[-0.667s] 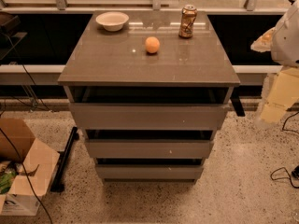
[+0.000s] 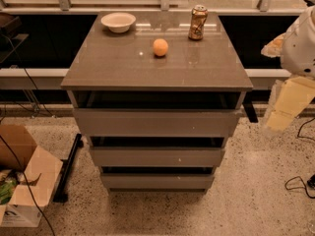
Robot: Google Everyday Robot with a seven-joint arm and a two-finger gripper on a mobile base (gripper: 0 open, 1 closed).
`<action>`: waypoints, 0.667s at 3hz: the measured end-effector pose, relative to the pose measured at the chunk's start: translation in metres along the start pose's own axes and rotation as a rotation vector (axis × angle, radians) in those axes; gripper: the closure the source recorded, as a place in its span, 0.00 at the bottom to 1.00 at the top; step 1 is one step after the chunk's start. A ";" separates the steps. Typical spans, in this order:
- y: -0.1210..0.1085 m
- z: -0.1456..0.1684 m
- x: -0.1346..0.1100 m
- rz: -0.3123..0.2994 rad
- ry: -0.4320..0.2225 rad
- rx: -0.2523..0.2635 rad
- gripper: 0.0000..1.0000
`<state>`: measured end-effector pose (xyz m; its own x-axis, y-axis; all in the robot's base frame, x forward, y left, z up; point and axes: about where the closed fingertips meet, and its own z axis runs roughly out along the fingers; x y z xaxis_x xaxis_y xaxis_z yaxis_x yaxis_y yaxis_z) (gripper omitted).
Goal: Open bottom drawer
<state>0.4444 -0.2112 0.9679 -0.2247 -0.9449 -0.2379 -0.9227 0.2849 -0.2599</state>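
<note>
The bottom drawer [image 2: 157,182] is the lowest and narrowest of three grey-brown fronts on the cabinet, and it sits pushed in just above the floor. The middle drawer [image 2: 157,157] and the top drawer [image 2: 157,123] are above it. My arm [image 2: 302,43] comes in at the right edge, white and rounded. My gripper [image 2: 288,104] hangs below it as a cream-coloured shape, to the right of the cabinet at about the height of the top drawer and well apart from the bottom drawer.
On the cabinet top [image 2: 123,68] stand a white bowl [image 2: 118,21], an orange [image 2: 160,47] and a drink can [image 2: 198,22]. An open cardboard box [image 2: 22,181] sits on the floor at the left, with a black bar [image 2: 69,168] beside it. Cables [image 2: 298,183] lie at the right.
</note>
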 end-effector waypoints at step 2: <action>0.002 0.053 0.001 0.077 -0.189 -0.012 0.00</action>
<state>0.4592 -0.2030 0.9176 -0.2325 -0.8731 -0.4286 -0.9089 0.3519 -0.2238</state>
